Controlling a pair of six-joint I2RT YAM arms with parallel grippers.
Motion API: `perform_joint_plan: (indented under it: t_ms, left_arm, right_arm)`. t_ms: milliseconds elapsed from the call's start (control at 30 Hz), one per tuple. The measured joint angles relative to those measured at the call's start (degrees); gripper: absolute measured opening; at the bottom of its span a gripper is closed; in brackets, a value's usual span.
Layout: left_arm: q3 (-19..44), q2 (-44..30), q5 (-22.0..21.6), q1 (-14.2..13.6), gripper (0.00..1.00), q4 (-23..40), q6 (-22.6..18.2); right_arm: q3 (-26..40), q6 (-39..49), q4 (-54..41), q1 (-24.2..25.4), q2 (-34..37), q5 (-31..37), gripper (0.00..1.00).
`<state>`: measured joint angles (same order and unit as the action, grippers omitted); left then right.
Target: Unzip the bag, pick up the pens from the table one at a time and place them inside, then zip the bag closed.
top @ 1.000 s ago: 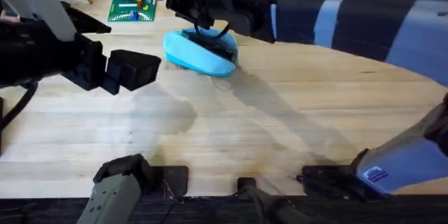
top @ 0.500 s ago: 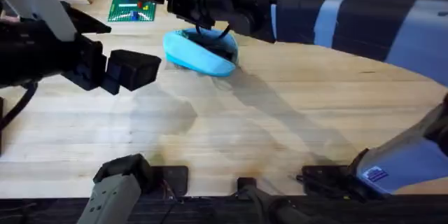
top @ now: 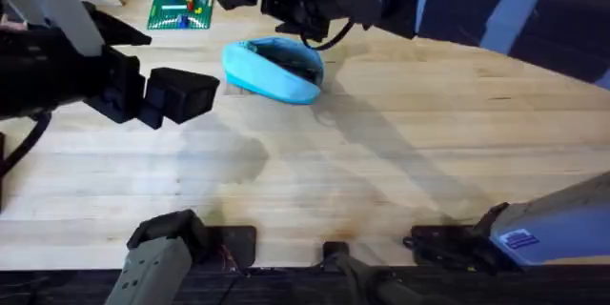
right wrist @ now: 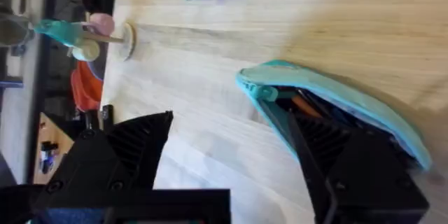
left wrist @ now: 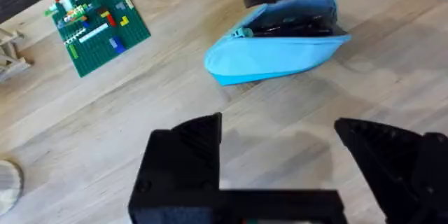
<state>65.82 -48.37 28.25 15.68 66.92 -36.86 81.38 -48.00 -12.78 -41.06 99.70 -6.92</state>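
Bag: the light blue pouch [top: 274, 71] is seen lying on the tabletop [top: 400, 162] toward its far side, near the middle, with its zipper undone and its mouth gaping; the dark lining is exposed.
Bag contents: dark stick pens [left wrist: 294, 26] are seen inside the open mouth in the left wrist view; an orange item is glimpsed in the opening in the right wrist view, and what it is cannot be told.
Left pincer: the left pincer [left wrist: 280, 157] is held above bare wood to the left of the bag, well apart from it; its black fingers [left wrist: 185, 161] are spread wide and nothing is gripped between them.
Right pincer: the right pincer [right wrist: 231, 161] is reached across the tabletop to the bag's far side, just beside and above the open mouth; its fingers are spread apart and empty, one finger [right wrist: 350, 164] being seen in front of the bag's opening.
Green plate: a green building-brick baseplate [top: 181, 5] with small coloured bricks is seen lying flat at the far left of the tabletop, apart from the bag.
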Motion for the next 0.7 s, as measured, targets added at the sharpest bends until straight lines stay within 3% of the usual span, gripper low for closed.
perform_joint_plan:
  t_ms: [267,700]
  left_arm:
    - [0.0,0.0,0.0,0.0,0.996,0.0,0.0]
    - [0.0,0.0,0.0,0.0,0.996,0.0,0.0]
  right_arm:
    - [0.0,0.1,-5.1,0.2,-0.1,0.0,0.997]
    - [0.0,-2.7,-5.4,0.2,-0.1,0.0,0.997]
